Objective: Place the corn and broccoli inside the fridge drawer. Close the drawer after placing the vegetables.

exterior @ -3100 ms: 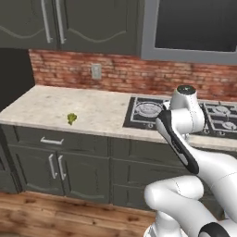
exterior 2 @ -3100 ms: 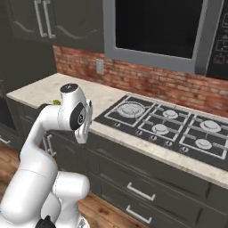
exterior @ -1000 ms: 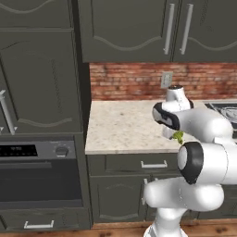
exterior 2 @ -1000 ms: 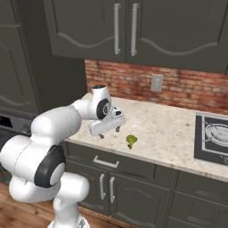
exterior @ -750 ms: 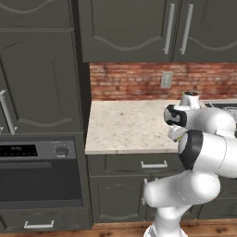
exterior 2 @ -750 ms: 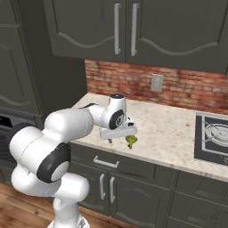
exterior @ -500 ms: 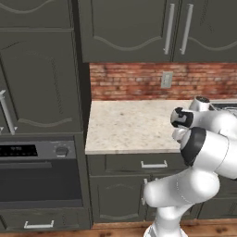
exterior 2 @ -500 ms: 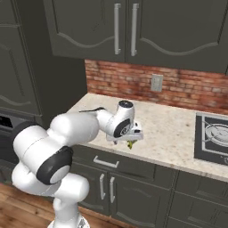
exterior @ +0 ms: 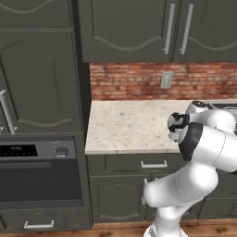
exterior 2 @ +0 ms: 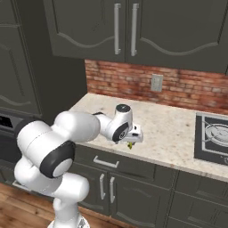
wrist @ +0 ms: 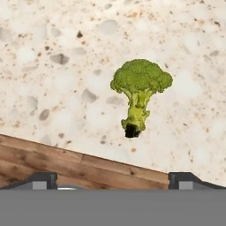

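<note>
No brand, label or lettering can be read on anything here; the oven's dark display strip shows faint marks too small to make out. Nearest the hand camera, the gripper (wrist: 112, 178) hangs with its jaws spread wide and nothing between them, above the front edge of the speckled countertop (wrist: 53, 66), with the wood floor (wrist: 53, 159) showing past that edge. The broccoli (wrist: 139, 92) lies on the stone just beyond the fingertips (wrist: 43, 178), near the counter's front edge, florets pointing away from the hand and its yellowish stalk toward it. In the right base view a bit of the broccoli (exterior 2: 130, 144) peeks out under the hand (exterior 2: 132, 133), which otherwise hides it. The counter around it is otherwise bare. Further off, a stovetop (exterior 2: 213, 138) sits to the right, a wall outlet (exterior 2: 156, 83) is set in the red brick backsplash (exterior 2: 120, 78), dark upper cabinets (exterior 2: 133, 26) hang above, and a built-in oven (exterior: 39, 178) stands left of the counter.
</note>
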